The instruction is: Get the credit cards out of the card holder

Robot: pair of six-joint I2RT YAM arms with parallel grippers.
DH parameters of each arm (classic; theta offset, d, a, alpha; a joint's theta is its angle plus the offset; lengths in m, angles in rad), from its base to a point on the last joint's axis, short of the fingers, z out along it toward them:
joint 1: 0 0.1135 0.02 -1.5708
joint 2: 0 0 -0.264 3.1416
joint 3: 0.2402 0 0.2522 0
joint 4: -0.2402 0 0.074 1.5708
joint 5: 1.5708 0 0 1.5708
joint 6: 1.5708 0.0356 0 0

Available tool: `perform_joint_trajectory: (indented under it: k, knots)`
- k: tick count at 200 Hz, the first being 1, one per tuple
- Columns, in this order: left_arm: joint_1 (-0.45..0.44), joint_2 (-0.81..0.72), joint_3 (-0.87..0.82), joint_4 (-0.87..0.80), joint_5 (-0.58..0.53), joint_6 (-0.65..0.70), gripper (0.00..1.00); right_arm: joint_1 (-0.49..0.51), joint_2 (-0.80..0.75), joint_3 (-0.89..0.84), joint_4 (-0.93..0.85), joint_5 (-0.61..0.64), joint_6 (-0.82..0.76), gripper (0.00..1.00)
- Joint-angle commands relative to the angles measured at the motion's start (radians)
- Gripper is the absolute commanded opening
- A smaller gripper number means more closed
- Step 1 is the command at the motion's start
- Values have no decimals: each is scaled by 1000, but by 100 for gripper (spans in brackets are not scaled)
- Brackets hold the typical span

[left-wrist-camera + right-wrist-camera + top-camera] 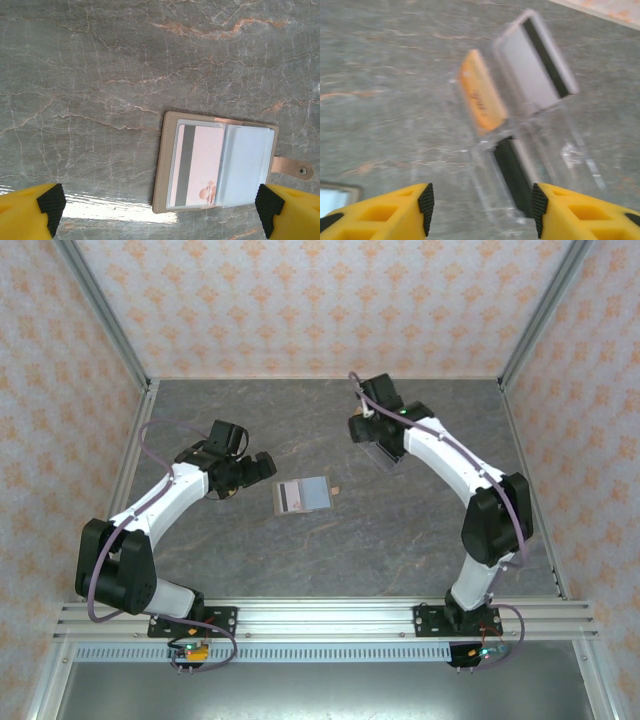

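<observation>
The wallet is laid open and flat on the surface, near the middle and between the two arms. In the left wrist view a pink-white card with a dark stripe is seen tucked in the wallet's left clear sleeve, and the right panel is pale blue. The card's long axis runs away from the camera, roughly across the line joining the fingertips. A strap with a snap sticks out on the wallet's right side.

The left gripper is held fully open and empty, just beside the wallet. The wallet lies ahead of it, closer to the right-hand fingertip than the left. This arm is judged the nearer one for the next pull. The sleeve's opening cannot be made out, so the pull direction is left uncertain. Nothing is seen in the way.

The right gripper is parted about halfway, with nothing gripped. It is well apart from the wallet, over a clear stand. An orange card and a white striped card are propped in the stand; a dark shape lower down is too blurred to identify.
</observation>
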Motion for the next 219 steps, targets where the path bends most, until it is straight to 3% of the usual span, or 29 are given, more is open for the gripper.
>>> perform_joint_trajectory:
  k: [1,55,110,174,219]
  knots:
    - [9,10,-17,13,-18,-23,100,68,37,-32,4,-98,220,58]
    - [9,12,-33,19,-22,-27,100,219,203,14,20,-214,376,49]
    - [9,-1,-35,10,-41,6,100,255,346,67,71,-330,491,43]
    - [8,-9,-40,10,-27,19,100,255,385,76,30,-268,497,42]
    - [7,8,-47,38,20,-3,100,243,354,-17,22,-184,518,42]
